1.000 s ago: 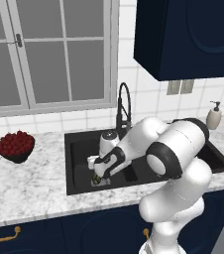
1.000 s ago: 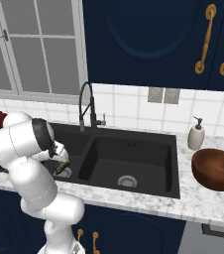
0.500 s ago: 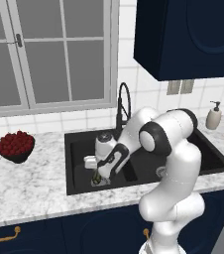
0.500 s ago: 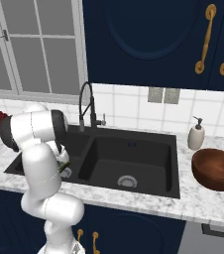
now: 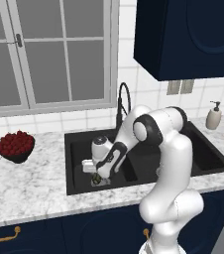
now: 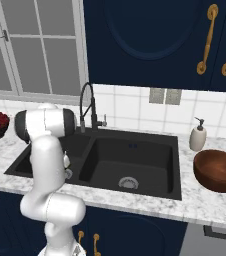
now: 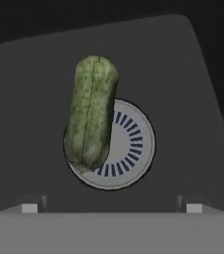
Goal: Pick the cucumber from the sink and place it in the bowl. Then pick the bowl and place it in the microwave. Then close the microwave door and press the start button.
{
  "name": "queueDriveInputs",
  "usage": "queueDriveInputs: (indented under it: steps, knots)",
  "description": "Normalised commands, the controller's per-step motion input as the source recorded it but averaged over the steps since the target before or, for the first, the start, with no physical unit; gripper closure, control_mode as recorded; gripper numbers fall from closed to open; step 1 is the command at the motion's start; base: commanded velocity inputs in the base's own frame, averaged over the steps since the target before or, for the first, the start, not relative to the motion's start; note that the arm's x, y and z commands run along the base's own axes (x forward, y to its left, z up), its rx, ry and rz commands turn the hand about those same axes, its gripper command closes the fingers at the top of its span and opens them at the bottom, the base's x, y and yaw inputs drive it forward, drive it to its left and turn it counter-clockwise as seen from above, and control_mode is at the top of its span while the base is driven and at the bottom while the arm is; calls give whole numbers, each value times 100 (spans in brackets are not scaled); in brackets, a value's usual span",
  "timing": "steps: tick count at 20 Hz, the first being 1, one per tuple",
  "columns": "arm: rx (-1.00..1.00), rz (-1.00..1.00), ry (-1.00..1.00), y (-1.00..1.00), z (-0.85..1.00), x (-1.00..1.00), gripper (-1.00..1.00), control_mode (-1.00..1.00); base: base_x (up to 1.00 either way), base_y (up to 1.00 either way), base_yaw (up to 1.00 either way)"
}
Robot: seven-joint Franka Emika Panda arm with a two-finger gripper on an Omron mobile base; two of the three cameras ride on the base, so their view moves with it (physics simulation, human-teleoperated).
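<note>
The cucumber (image 7: 90, 111) is a green stick lying on the floor of the left basin, its lower end over the round silver drain (image 7: 129, 149). My gripper (image 7: 111, 207) hangs straight above it, open, with both fingertips (image 7: 29, 207) spread wider than the cucumber and nothing between them. From the left base view the gripper (image 5: 96, 172) sits low in the black sink (image 5: 148, 149), with a green speck of cucumber (image 5: 98, 180) under it. The reddish-brown bowl (image 6: 217, 170) stands on the counter right of the sink (image 6: 130, 160). The microwave is out of view.
The black arched faucet (image 5: 124, 99) rises behind the sink, close to my forearm. A soap dispenser (image 6: 198, 136) stands at the back right. A dark bowl of red berries (image 5: 16, 146) sits on the marble counter at the left. Navy cabinets hang overhead.
My elbow has swung up and back toward the wall, and the hand has stayed low over the left basin's drain. The cucumber and bowl have not moved.
</note>
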Motion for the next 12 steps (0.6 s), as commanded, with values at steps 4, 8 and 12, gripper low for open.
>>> queueDriveInputs:
  steps: [4, 8, 12]
  knots:
    - [0, -2, 4, 3, -8, 31, -100, -100, 0, 0, 0]
    - [0, 0, 3, 0, -12, 39, -100, -100, 0, 0, 0]
    - [0, 0, 0, 0, -25, 30, -100, -100, 0, 0, 0]
